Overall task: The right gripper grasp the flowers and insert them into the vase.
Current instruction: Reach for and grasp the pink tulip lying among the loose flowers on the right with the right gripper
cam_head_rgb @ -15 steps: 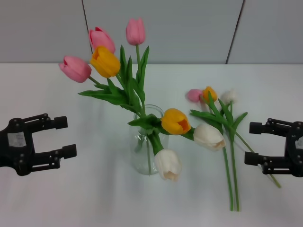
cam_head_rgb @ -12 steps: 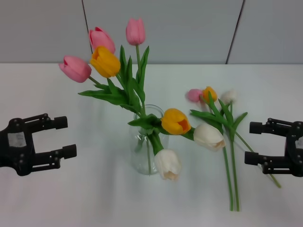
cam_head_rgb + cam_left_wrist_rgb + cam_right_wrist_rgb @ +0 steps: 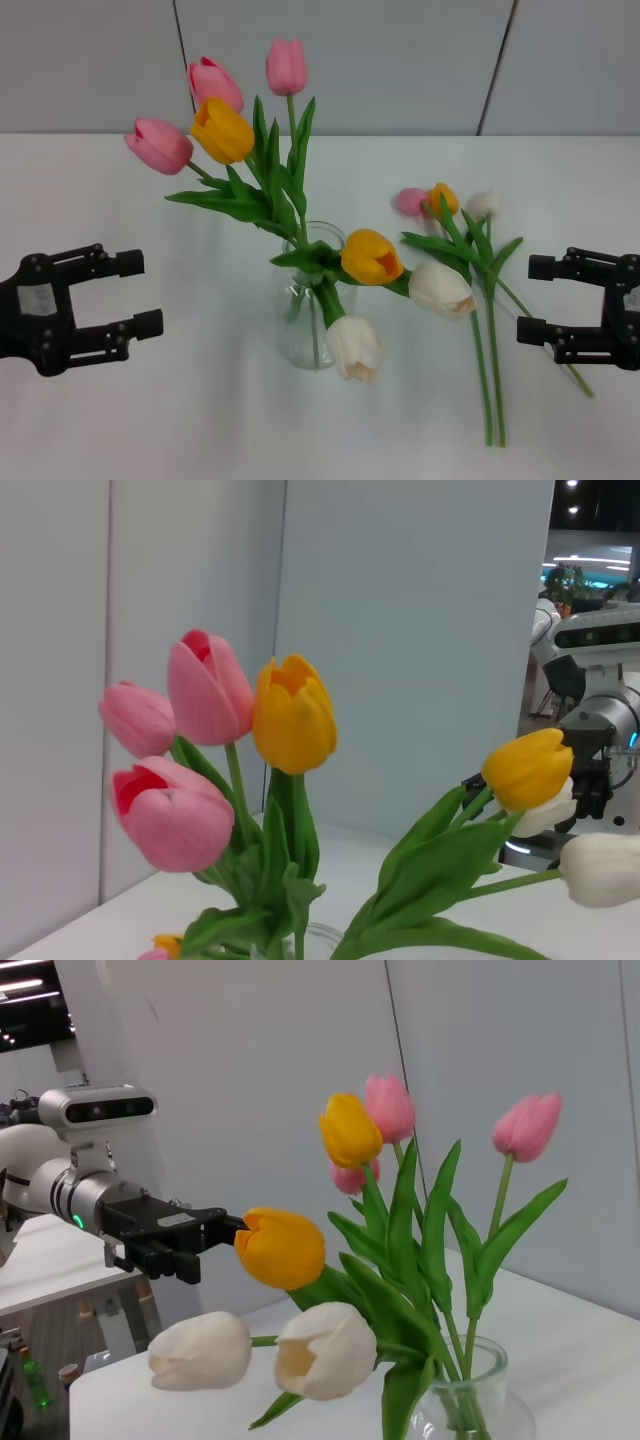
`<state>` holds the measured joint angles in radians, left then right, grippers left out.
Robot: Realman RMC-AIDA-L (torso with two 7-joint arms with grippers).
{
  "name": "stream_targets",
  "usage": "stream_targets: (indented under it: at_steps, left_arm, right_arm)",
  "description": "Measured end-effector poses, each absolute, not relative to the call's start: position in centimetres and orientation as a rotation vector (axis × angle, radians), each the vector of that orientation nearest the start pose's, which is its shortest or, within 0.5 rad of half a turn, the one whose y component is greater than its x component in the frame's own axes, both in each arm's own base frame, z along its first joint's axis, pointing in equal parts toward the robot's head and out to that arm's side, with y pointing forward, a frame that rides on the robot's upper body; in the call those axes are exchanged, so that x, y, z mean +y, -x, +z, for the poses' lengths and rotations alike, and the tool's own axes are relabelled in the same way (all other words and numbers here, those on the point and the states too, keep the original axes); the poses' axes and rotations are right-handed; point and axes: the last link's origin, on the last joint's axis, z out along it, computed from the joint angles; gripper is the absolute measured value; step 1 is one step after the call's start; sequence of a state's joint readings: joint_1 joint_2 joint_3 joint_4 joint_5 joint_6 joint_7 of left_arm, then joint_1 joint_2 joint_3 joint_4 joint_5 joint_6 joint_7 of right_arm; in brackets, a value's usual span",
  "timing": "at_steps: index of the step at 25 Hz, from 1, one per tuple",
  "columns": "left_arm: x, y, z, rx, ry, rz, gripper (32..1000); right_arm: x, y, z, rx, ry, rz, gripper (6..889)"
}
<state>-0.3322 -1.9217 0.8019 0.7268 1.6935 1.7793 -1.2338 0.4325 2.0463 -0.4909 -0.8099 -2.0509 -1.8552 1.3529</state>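
Head view, vase (image 3: 310,330): you have clear glass standing mid-table (image 3: 150,420), already stocked with large tulips (image 3: 222,130) in pink, yellow and white.
Head view, the flowers (image 3: 470,260): your three small-budded stems lie flat on the table, between the vase and the right claw, buds pointing away from the robot; not yet picked up.
Head view, right claw (image 3: 535,298): jaws apart, empty, held high above the table and the stems, clear of them.
Head view, left claw (image 3: 140,293): jaws apart, empty, parked well away from the vase.
Left wrist view: you see the vase bouquet close up; the right claw shows beyond it, too hidden to judge.
Right wrist view: same bouquet; the left claw (image 3: 195,1245) sits beyond, open.
Progress: by my reading, the grasp, lift and insertion all remain.
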Motion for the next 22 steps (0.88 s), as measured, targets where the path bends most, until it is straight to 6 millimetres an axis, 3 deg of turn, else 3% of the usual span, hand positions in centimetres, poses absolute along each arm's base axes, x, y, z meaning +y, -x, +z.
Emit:
stream_targets:
  at_steps: [11, 12, 13, 14, 15, 16, 22]
  left_arm:
    - [28.2, 29.3, 7.6, -0.321, 2.666, -0.841, 798]
    - [28.1, 29.4, 7.5, -0.324, 2.665, -0.840, 798]
    - [28.0, 29.5, 7.6, -0.324, 2.664, -0.839, 798]
    - [28.0, 29.5, 7.5, -0.323, 2.663, -0.838, 798]
    - [27.9, 29.6, 7.5, -0.320, 2.662, -0.836, 798]
    - [27.9, 29.6, 7.5, -0.314, 2.662, -0.835, 798]
    - [27.9, 29.4, 7.1, -0.305, 2.672, -0.836, 799]
  right_arm:
    - [29.8, -28.3, 5.9, 0.580, 2.682, 0.779, 834]
    - [30.6, -28.1, 6.0, 0.615, 2.661, 0.770, 833]
    - [32.7, -27.4, 6.0, 0.723, 2.612, 0.749, 833]
    - [32.7, -27.4, 6.0, 0.723, 2.612, 0.749, 833]
    - [34.0, -27.0, 5.9, 0.805, 2.586, 0.717, 832]
    - [36.5, -26.2, 5.6, 0.922, 2.540, 0.637, 832]
    - [42.9, -22.4, 4.0, 1.004, 2.510, 0.207, 830]
